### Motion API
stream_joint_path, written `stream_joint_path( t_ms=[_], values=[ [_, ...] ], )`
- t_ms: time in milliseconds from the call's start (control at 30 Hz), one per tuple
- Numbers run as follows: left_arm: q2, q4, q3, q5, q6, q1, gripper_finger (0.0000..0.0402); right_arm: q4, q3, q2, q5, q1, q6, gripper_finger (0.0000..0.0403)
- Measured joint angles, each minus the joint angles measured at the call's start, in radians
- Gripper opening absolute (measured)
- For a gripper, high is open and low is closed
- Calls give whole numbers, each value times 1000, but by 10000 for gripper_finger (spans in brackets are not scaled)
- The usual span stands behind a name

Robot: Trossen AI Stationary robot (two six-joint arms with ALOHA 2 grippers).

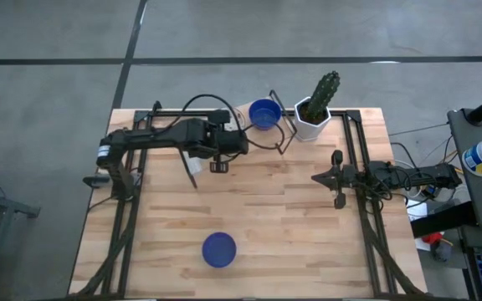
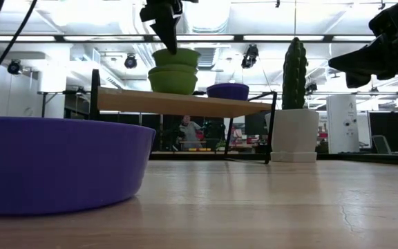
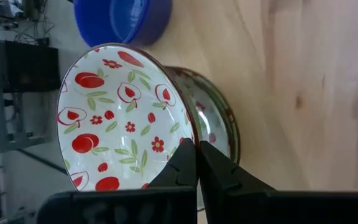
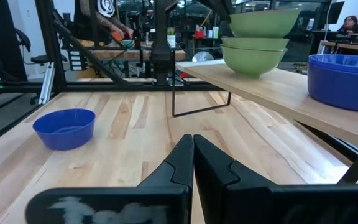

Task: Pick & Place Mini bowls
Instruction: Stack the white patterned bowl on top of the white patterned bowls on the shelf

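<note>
Three cream bowls with a red-green pattern inside and green outsides are stacked on a raised wooden shelf point(image 2: 178, 104) at the table's far side: a top bowl point(image 3: 117, 118) and two lower bowls point(image 3: 219, 124). A blue bowl point(image 1: 264, 113) stands beside them on the shelf. Another blue bowl point(image 1: 219, 249) rests on its base near the table's near edge. My left gripper point(image 2: 168, 43) comes down over the stack, shut on the top bowl. My right gripper point(image 1: 316, 177) hangs shut above the table's right side, touching nothing. The other bowls are in view. My left gripper pinches the top patterned bowl by its rim point(image 3: 180, 134), one finger point(image 3: 219, 171) outside the wall and the other inside. It comes from above, pointing down. The bowl is upright, nested in the bowl below point(image 2: 173, 79); I cannot tell if it is lifted off it.
A white hexagonal pot with a cactus point(image 1: 312, 117) stands to the right of the shelf at the far edge. The shelf's thin black wire legs point(image 2: 271, 128) reach down to the table. Bare wood point(image 1: 283, 217) lies between the shelf and the near blue bowl.
</note>
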Motion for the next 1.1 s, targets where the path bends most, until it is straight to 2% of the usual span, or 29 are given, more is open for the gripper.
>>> stream_joint_path(
  t_ms=[100,1100],
  values=[
    [1,15,0,44,-7,0,0,0,0,0,0,0,1,9],
    [27,-35,0,91,-58,13,9,0,0,0,0,0,1,9]
  ],
)
